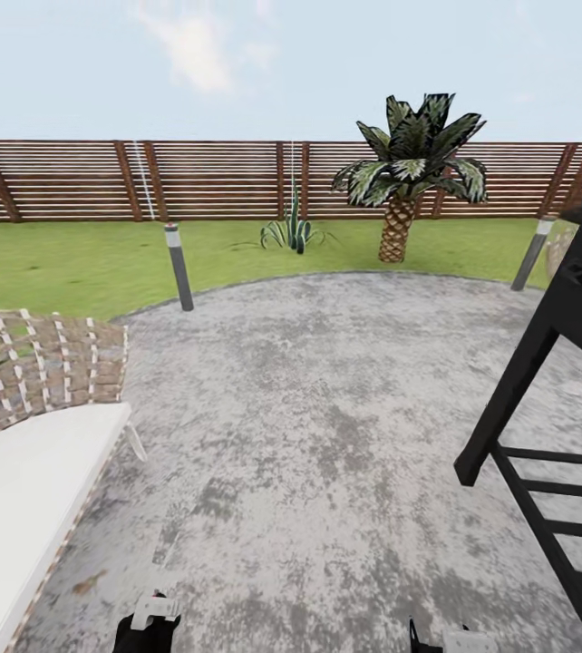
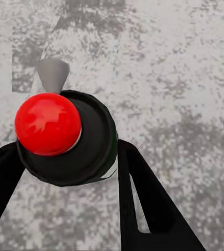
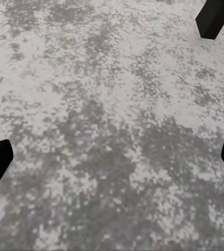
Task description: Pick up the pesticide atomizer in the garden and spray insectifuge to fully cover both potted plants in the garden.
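Left gripper (image 2: 70, 157) first: its two black fingers (image 2: 143, 204) clamp either side of the small pesticide atomizer with the dark round body and glossy red knob on top (image 2: 48, 124), a pale grey nozzle poking out ahead over the ground. So the bottle is in hand, held upright at its body, below the head. That looks the right place for it: a small rigid plastic bottle, likely light, its smooth round sides a bit slippery, so a grip on the wide body beats pinching the red knob or the nozzle. In the head view the left gripper (image 1: 150, 626) sits low at the frame's bottom edge.

Over to the right gripper (image 3: 112, 157): fingertips spread wide at the edges of its wrist view, nothing between them, just mottled grey gravel patio (image 3: 112, 104) underneath.

Outward now: the round patio (image 1: 327, 408) stretches ahead, a woven brown lounger with a white cushion (image 1: 28, 435) at left, a black slatted frame (image 1: 545, 435) at right. Beyond lie green lawn (image 1: 73, 263), two grey bollard lamps (image 1: 179, 268), a spiky striped agave tuft (image 1: 293, 234), a squat palm (image 1: 409, 172) and the brown slatted wooden fence (image 1: 191, 180). The robot looks to be travelling towards the plants to be sprayed.
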